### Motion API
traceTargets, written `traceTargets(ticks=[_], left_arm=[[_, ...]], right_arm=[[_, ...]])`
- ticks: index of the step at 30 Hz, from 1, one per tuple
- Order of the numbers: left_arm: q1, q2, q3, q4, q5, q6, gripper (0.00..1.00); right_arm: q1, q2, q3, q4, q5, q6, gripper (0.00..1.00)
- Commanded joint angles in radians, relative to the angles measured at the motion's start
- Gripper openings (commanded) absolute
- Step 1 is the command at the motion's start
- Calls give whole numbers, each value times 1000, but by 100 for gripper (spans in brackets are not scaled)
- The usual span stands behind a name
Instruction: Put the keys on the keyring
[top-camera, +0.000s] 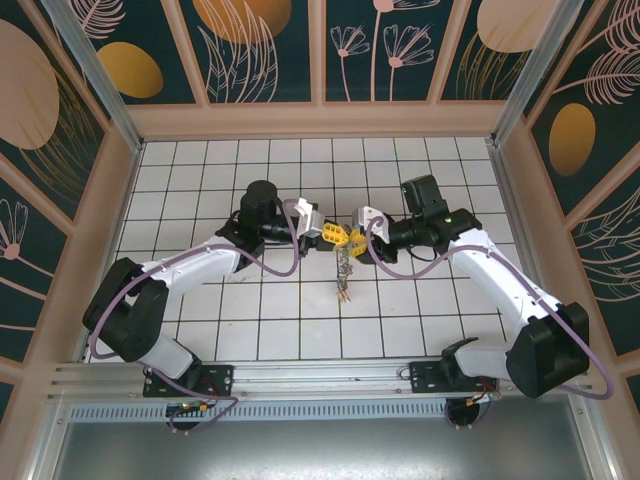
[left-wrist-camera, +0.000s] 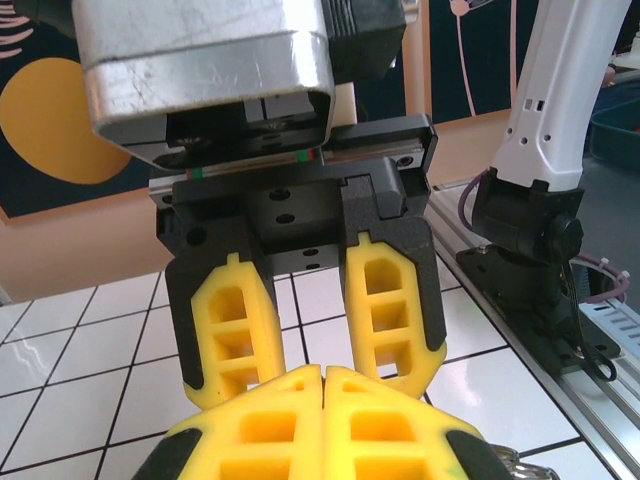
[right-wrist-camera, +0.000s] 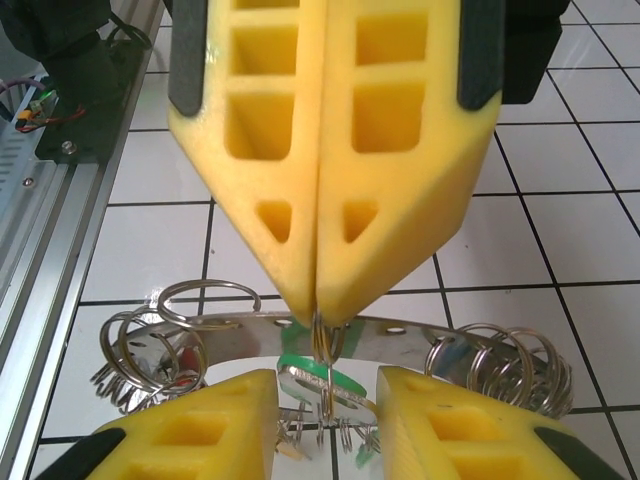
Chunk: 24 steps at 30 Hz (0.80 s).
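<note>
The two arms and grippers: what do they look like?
The left arm and right arm have white shells, black joints and a purple cable looped alongside. The left gripper and right gripper each carry two yellow wedge-shaped fingers with square cut-outs, on black mounts.

Surface is a white tiled top (top-camera: 300, 320) with a dark grout grid, evenly lit and a bit shiny. Walls all round are dark teal panels (top-camera: 400, 50) with gold circles and pale line-drawn leaves and flowers, split up by light wooden frames (top-camera: 315, 50). A silver aluminium rail (top-camera: 300, 378) runs along the near edge, with a grey slotted strip (top-camera: 320, 410) just below it.
</note>
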<state>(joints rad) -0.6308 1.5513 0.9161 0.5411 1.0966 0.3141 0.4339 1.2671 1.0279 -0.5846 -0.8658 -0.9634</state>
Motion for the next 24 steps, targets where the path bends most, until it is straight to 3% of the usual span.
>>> traceTargets(ticks=[1, 3, 5, 7, 11, 17, 20, 24], left_arm=[[-6, 2, 39, 14, 57, 25, 0], [-7, 3, 42, 14, 65, 23, 0], [-9, 0, 40, 15, 63, 25, 0], [-8, 0, 42, 22, 66, 21, 0], [-13, 1, 26, 102, 80, -14, 0], [-66, 24, -39, 445, 62, -154, 0], [-77, 62, -47, 604, 54, -272, 0], [-79, 77, -74, 723, 35, -357, 0]], right_arm=[[4, 9, 31, -13, -29, -14, 31], [3, 15, 36, -14, -33, -6, 22], [3, 31, 51, -30, -43, -9, 5], [2, 49, 61, -44, -56, -14, 0], [6, 88, 73, -67, -91, -31, 0], [44, 122, 90, -12, -170, -8, 0], [49, 125, 98, 21, -149, 24, 0], [35, 111, 91, 32, -67, 50, 9]])
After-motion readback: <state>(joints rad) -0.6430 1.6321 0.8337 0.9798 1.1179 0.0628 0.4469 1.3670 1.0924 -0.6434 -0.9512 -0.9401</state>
